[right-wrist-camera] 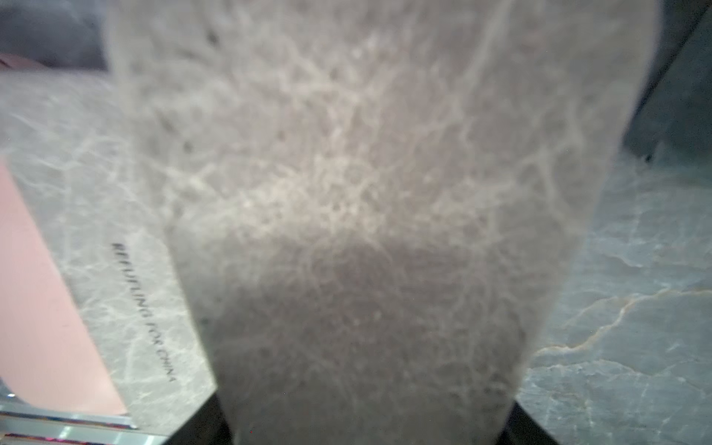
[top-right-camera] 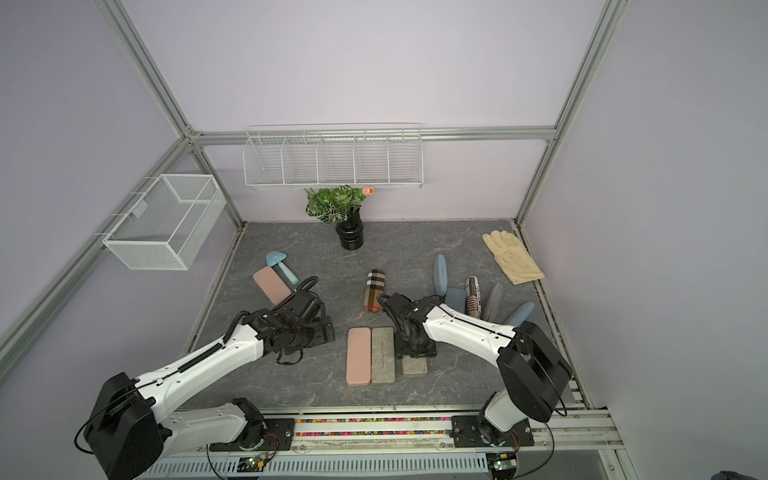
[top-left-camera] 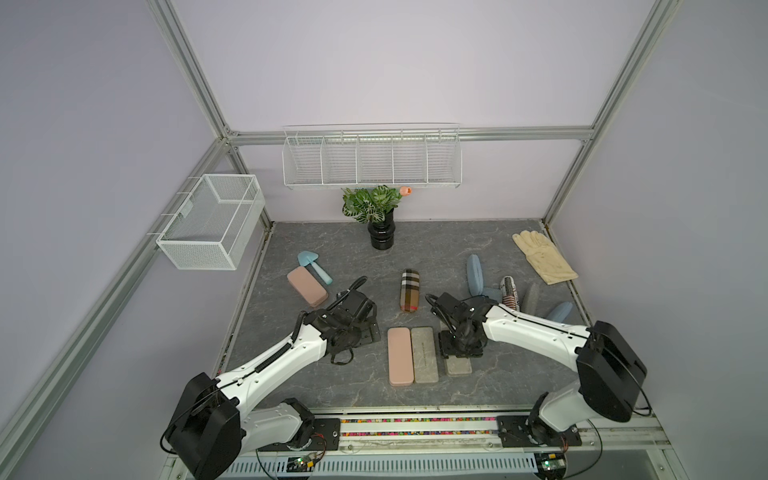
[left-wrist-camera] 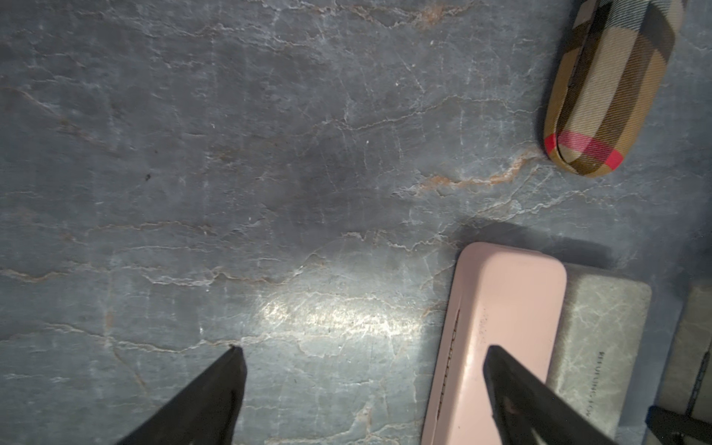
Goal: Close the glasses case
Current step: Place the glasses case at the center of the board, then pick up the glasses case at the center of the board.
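Observation:
The glasses case (top-left-camera: 457,368) is a grey marbled box lying near the table's front, the rightmost of a row of three; its visible lid lies flat. My right gripper (top-left-camera: 459,351) points down over its far end, with a finger on each long side. In the right wrist view the glasses case (right-wrist-camera: 366,173) fills the space between the fingers of the right gripper (right-wrist-camera: 364,416), which is shut on it. My left gripper (top-left-camera: 368,330) hovers open over bare table, left of the row. In the left wrist view the left gripper (left-wrist-camera: 364,352) holds nothing.
A pink case (top-left-camera: 400,356) and a second grey case (top-left-camera: 424,354) lie against each other, a gap left of the held one. A plaid case (top-left-camera: 409,290) lies behind them. Blue cases (top-left-camera: 473,272) and a glove (top-left-camera: 542,257) are at the right, another pink case (top-left-camera: 306,286) and a potted plant (top-left-camera: 380,216) farther back.

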`<state>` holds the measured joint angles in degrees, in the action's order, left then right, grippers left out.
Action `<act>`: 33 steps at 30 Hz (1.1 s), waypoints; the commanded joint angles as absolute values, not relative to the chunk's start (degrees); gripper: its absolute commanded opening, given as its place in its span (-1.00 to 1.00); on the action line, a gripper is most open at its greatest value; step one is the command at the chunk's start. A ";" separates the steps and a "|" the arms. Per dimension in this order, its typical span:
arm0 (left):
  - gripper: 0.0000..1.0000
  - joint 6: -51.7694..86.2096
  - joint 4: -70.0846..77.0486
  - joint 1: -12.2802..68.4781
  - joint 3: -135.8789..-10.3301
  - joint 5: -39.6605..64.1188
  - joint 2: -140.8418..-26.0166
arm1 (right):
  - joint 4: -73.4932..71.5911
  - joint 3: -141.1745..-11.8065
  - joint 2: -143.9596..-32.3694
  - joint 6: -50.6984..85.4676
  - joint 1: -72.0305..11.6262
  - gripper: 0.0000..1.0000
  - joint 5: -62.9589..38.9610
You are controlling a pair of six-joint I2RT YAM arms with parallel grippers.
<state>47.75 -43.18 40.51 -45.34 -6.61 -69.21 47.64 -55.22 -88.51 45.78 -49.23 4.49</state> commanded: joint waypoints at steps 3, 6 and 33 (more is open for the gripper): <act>0.94 47.48 -43.16 40.25 -45.09 -7.01 -68.97 | 43.08 -53.94 -90.04 52.79 -51.88 0.21 5.63; 0.94 47.67 -43.29 40.25 -45.43 -7.36 -69.20 | 42.54 -54.90 -92.04 53.74 -53.21 0.43 5.37; 1.00 44.34 -45.29 32.72 -51.92 -7.66 -73.74 | 53.00 -69.16 -97.69 29.26 -23.35 0.91 11.42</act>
<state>45.80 -43.68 34.33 -49.93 -7.22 -74.63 54.26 -67.31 -95.46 34.09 -25.26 12.25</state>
